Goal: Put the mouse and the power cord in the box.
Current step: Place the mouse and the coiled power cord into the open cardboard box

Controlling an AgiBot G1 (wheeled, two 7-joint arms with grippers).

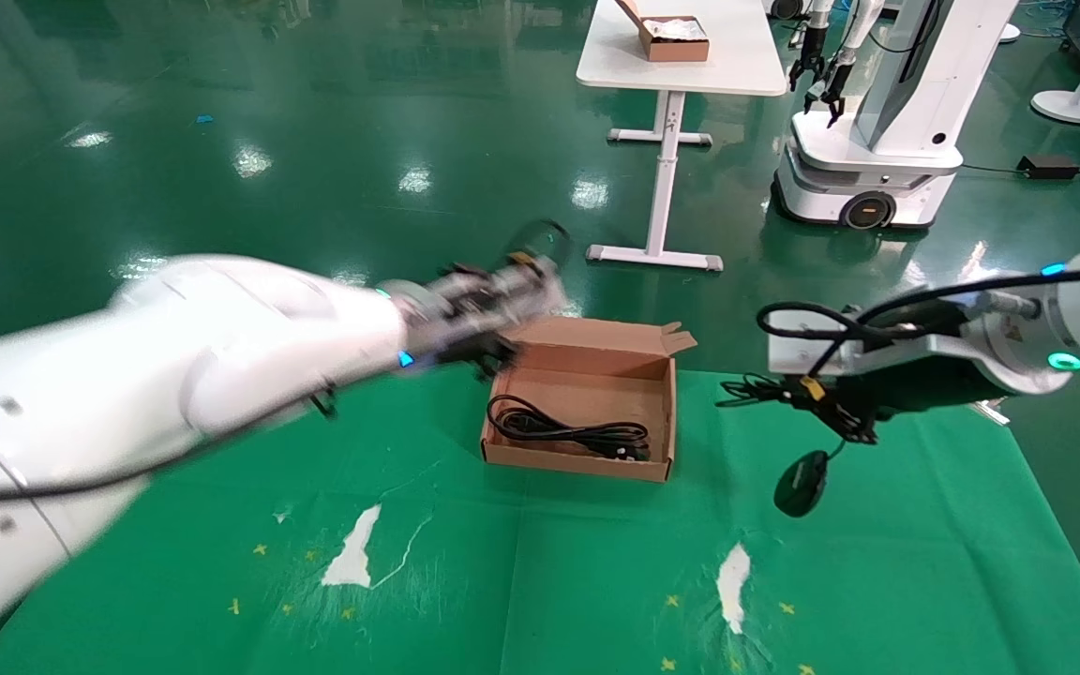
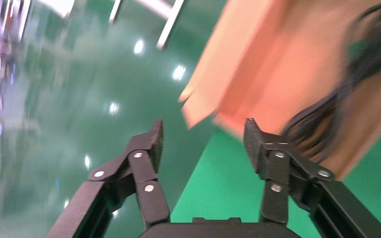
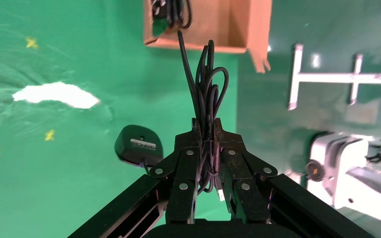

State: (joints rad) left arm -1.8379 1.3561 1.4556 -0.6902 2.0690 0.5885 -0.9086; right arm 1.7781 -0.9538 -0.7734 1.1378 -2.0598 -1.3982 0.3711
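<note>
The brown cardboard box [image 1: 577, 464] stands open at the middle of the green cloth's far edge, with the looped black power cord [image 1: 568, 433] lying inside. My right gripper [image 1: 788, 389] hovers to the right of the box, shut on the bundled thin cable of the mouse. The black mouse [image 1: 801, 484] dangles below it, just over the cloth. In the right wrist view the gripper [image 3: 207, 130] pinches the cable loops, with the mouse [image 3: 138, 146] beside it and the box [image 3: 228, 25] ahead. My left gripper [image 1: 493, 361], blurred, is at the box's far left corner. It [image 2: 203, 136] is open and empty, with the box [image 2: 278, 64] and power cord [image 2: 327, 119] just beyond.
Torn white patches [image 1: 352, 553] mark the green cloth [image 1: 221, 525]. Beyond it on the green floor stand a white table [image 1: 681, 66] carrying a smaller brown box [image 1: 676, 37], and another white robot [image 1: 877, 122] at the back right.
</note>
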